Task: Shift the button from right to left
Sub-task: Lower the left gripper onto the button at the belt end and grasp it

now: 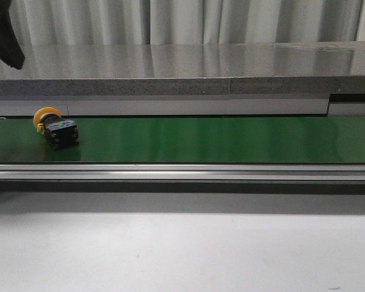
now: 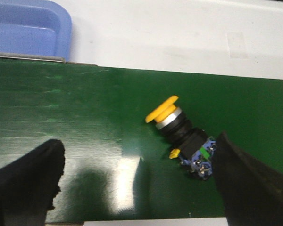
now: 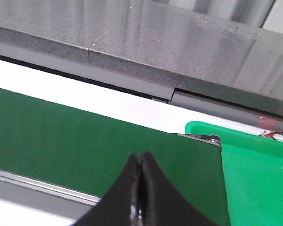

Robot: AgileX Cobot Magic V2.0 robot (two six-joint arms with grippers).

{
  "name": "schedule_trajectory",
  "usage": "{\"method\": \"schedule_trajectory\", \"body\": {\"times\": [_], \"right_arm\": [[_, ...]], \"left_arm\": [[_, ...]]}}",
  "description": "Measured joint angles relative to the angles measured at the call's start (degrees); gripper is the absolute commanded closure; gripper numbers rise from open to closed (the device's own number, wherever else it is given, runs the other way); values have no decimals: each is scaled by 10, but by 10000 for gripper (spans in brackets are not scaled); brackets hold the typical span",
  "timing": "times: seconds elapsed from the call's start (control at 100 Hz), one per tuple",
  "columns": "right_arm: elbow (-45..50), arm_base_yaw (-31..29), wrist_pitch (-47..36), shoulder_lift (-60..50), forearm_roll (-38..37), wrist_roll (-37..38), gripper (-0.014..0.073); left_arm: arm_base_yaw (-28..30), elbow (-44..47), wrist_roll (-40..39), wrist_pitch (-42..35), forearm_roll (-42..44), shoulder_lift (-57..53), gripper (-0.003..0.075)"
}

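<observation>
Where green belt (image 1: 231, 139) runs, one button (image 1: 56, 129)

One button (image 1: 55, 127) lies on one green belt (image 1: 219, 139) — a single yellow cap and a single black body. Two trays appear, one per wrist view: a blue tray (image 2: 28, 28) at 10 o'clock and a green tray (image 3: 254, 174) at 4 o'clock. Two grippers show — the left gripper (image 2: 137, 188) and the right gripper (image 3: 140, 188).
</observation>
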Motion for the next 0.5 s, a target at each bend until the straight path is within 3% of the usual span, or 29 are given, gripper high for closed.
{"method": "schedule_trajectory", "body": {"times": [0.5], "right_arm": [[0,0,0,0,0,0,661]], "left_arm": [[-9,-1,0,-46,-1,88,116]]}}
